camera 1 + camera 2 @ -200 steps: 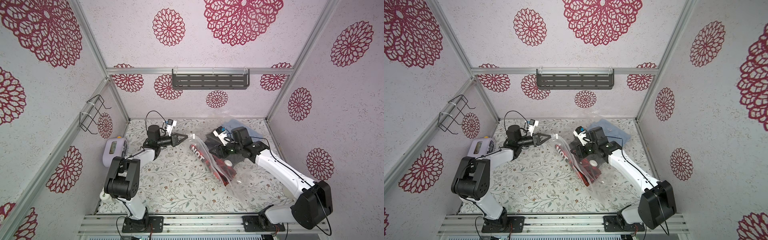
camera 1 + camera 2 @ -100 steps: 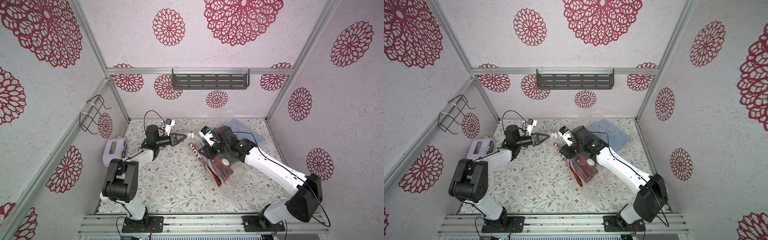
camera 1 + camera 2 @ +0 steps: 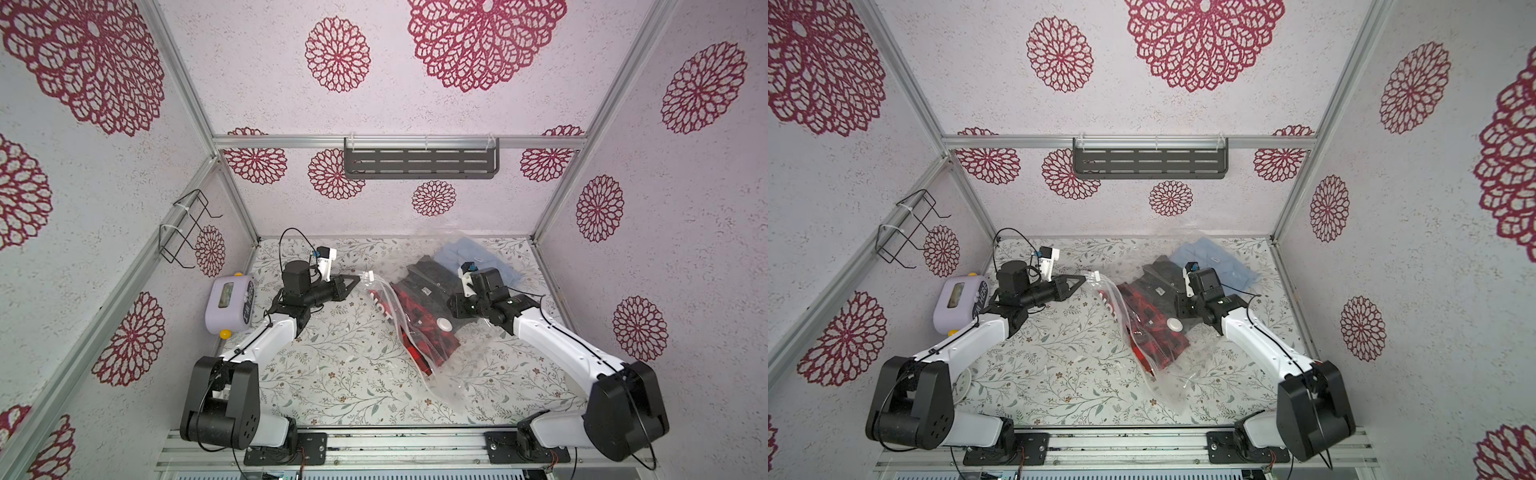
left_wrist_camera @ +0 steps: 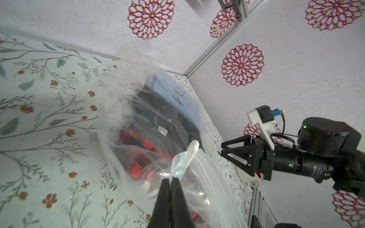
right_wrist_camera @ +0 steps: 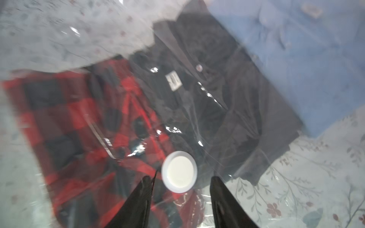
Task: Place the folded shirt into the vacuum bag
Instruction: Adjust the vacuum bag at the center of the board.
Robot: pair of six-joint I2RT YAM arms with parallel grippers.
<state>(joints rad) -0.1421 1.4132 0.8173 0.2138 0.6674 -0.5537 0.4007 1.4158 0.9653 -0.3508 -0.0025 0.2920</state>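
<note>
The vacuum bag (image 4: 207, 177) was clamped by the left gripper (image 4: 170, 178); the right gripper (image 5: 180, 178) was spread over the bag

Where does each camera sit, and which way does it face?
Top views: high in front, facing down at the table; left arm and right arm show.
Left wrist: behind the left gripper, fingers shut on the vacuum bag; right gripper shows.
Right wrist: above the bag, facing down between open fingers at the valve cap.
All share the red plaid shirt.
</note>
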